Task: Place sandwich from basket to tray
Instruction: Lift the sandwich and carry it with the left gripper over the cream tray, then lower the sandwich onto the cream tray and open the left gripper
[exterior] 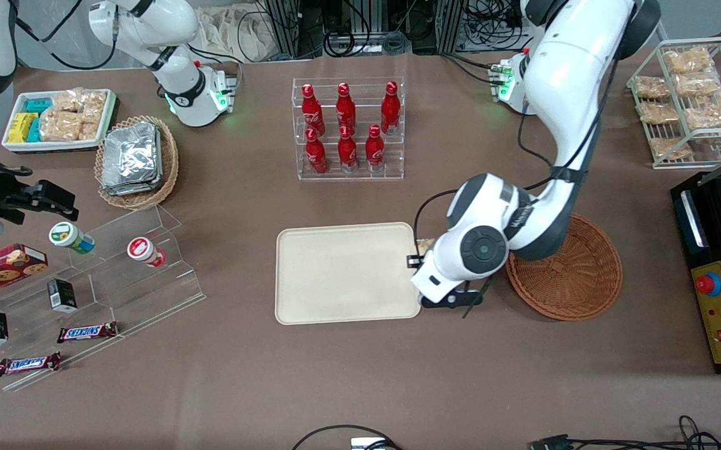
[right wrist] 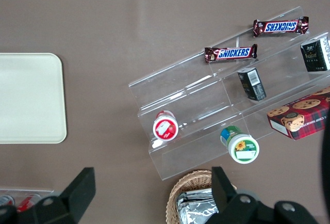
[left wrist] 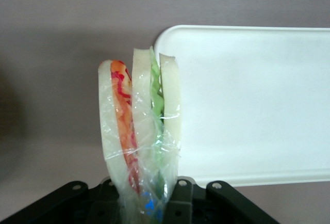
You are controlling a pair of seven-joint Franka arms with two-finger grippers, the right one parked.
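Over brown table (exterior: 360,381): one tool (left wrist: 146,203), seemingly clamping one sandwich (left wrist: 139,126).

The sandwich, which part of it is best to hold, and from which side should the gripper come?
Probably as now: the gripper is shut on the sandwich across its flat bread faces at one end, coming from above. The wedge hangs with its filling edge showing, over the edge of the tray, so the layers stay pressed together.
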